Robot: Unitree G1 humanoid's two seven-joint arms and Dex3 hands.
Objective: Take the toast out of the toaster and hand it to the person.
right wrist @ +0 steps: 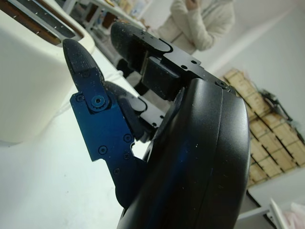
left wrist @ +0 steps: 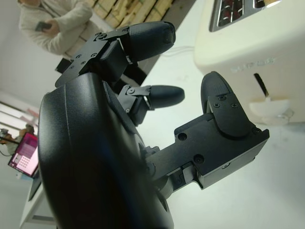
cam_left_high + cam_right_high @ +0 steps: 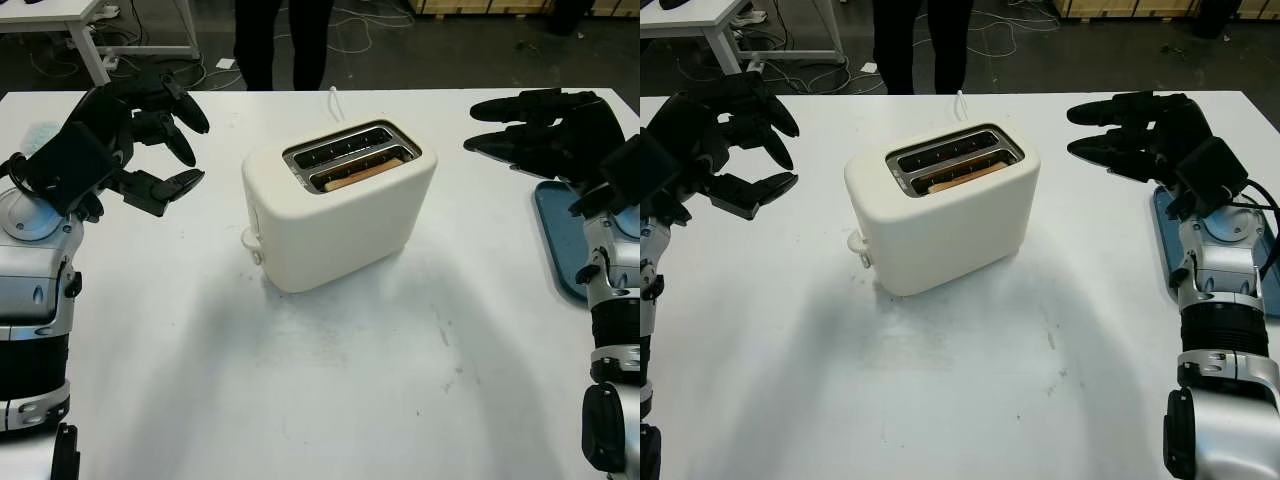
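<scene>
One slice of toast [image 3: 358, 174] sits low in the nearer of the two slots of a single toaster [image 3: 335, 222], only its browned top edge showing above the dark metal rim. The toaster is a smooth, cream, rounded box with a small lever knob [image 3: 248, 237] at its end, standing near the middle of the white table [image 3: 330, 390], its white cord [image 3: 335, 101] trailing off toward the far edge. Both robot hands are black, hard-shelled and three-fingered. The left hand [image 3: 140, 135] hovers over the table to the toaster's left, released and holding nothing. The right hand [image 3: 1140, 135] hovers to the toaster's right, likewise released and empty, above the edge of a blue tray [image 3: 558, 235]. One person [image 1: 202, 24] in a pale top and dark trousers stands beyond the table's far side.
</scene>
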